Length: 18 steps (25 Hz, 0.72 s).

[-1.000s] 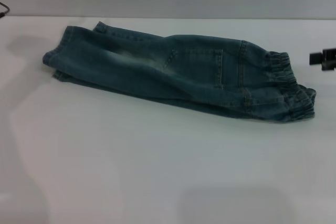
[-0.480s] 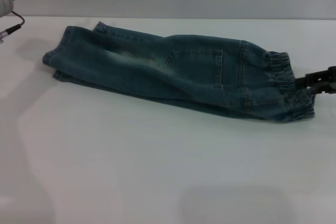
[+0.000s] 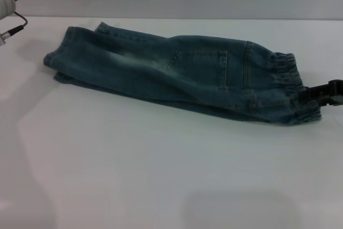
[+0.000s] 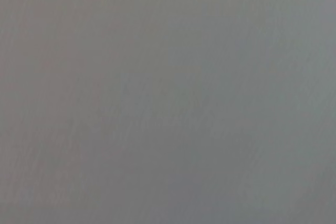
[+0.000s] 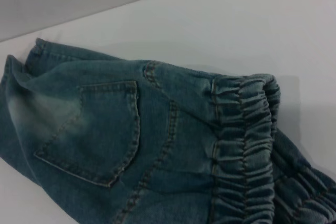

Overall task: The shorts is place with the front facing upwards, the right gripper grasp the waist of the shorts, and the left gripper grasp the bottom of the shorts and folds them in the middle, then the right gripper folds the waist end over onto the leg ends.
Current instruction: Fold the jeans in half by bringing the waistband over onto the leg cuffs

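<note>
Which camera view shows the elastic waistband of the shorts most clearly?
The right wrist view: the waistband is close up on the right of the frame, its gathers and stitching plain. The head view shows it farther off, beside the right gripper. The left wrist view shows none of it.

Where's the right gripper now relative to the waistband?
In the head view, the right gripper is at the far right edge of the table, at the gathered waist end of the shorts, its tip touching the ruffled band.
</note>
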Each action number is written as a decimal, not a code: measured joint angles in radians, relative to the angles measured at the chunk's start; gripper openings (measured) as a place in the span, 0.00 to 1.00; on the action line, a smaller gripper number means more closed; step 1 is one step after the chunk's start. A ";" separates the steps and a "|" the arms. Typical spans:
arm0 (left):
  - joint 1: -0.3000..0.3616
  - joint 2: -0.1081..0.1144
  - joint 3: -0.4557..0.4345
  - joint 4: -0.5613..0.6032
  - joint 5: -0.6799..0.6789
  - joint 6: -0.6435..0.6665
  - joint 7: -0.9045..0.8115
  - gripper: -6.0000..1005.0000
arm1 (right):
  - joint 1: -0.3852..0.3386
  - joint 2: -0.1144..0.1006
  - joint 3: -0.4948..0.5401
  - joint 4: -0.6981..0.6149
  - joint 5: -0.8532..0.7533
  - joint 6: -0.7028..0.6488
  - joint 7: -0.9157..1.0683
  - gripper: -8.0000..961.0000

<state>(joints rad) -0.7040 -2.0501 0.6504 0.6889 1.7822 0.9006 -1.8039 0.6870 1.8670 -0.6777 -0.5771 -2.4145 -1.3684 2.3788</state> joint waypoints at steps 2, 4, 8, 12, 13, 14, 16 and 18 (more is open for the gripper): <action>0.000 0.000 0.000 0.000 0.000 0.000 0.000 0.83 | -0.004 0.001 0.003 -0.004 -0.002 0.001 0.000 0.62; -0.001 0.000 0.000 0.000 0.000 0.001 -0.001 0.83 | -0.008 0.002 0.007 -0.005 -0.001 0.007 0.000 0.62; -0.003 -0.001 0.000 0.000 0.000 0.001 -0.002 0.83 | -0.012 0.017 0.007 -0.014 0.004 0.026 -0.006 0.62; -0.004 -0.002 0.000 -0.003 0.000 0.001 -0.002 0.83 | -0.012 0.037 0.005 -0.049 0.004 0.030 -0.008 0.62; -0.004 -0.002 0.000 -0.004 0.000 0.000 -0.002 0.83 | -0.012 0.039 0.004 -0.055 0.004 0.030 -0.008 0.62; -0.004 -0.002 0.000 -0.007 0.000 -0.001 -0.003 0.83 | -0.010 0.041 0.004 -0.060 0.005 0.030 -0.009 0.62; -0.004 -0.002 0.000 -0.010 0.000 -0.002 -0.004 0.83 | -0.009 0.041 0.004 -0.060 0.005 0.032 -0.009 0.62; -0.005 -0.002 0.000 -0.013 0.000 -0.002 -0.005 0.83 | -0.006 0.041 0.001 -0.055 0.005 0.043 -0.009 0.62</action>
<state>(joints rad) -0.7087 -2.0523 0.6504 0.6760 1.7825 0.8984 -1.8084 0.6808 1.9083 -0.6767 -0.6323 -2.4097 -1.3255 2.3699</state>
